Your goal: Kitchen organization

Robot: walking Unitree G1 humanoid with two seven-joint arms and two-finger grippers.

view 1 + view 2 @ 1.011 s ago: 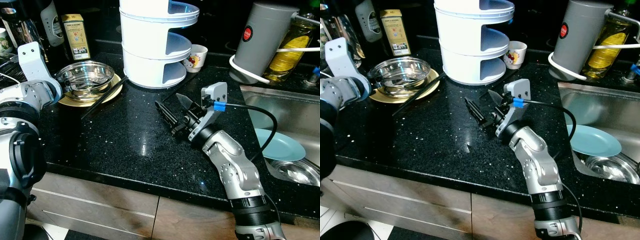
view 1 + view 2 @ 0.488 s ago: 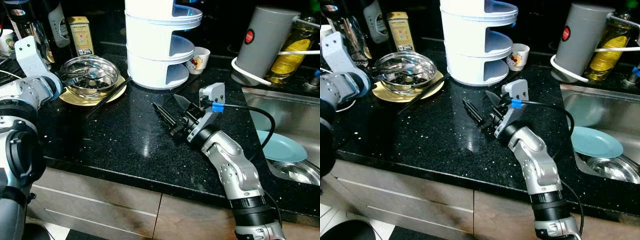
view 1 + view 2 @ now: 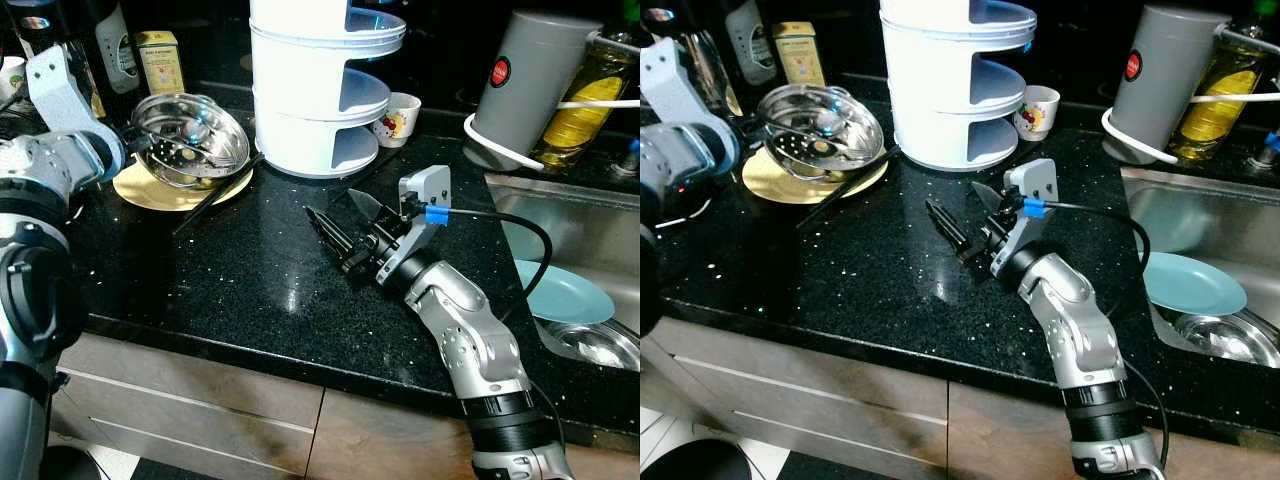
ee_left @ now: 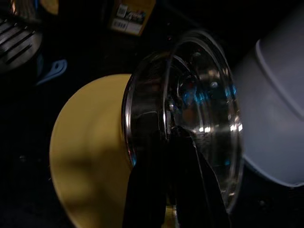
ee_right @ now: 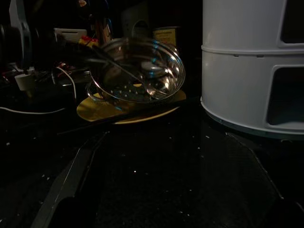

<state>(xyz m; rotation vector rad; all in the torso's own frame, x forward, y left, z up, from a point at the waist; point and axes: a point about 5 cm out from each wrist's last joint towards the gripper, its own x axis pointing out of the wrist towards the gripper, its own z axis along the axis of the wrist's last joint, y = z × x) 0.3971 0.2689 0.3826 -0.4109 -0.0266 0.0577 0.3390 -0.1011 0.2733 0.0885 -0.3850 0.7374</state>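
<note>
A perforated steel bowl (image 3: 190,140) hangs tilted on edge above a yellow plate (image 3: 150,187) at the back left of the black counter. My left gripper (image 4: 168,135) is shut on the bowl's rim, one finger inside and one outside. Black chopsticks (image 3: 215,193) lean across the plate's right edge. My right gripper (image 3: 332,203) rests open low over the middle of the counter, its fingers pointing toward the bowl with nothing between them. In the right wrist view the tilted bowl (image 5: 137,71) shows over the plate (image 5: 123,110).
A white tiered rack (image 3: 320,90) stands behind the right gripper, a small printed cup (image 3: 400,118) beside it. A grey canister (image 3: 525,85) and an oil bottle (image 3: 585,95) are at the back right. The sink (image 3: 590,220) holds a blue plate (image 3: 560,290). Bottles and a tin (image 3: 160,60) line the back left.
The steel bowl, which sat flat on the yellow plate, is now raised and tipped toward the right in my left gripper. The right arm has stayed still.
</note>
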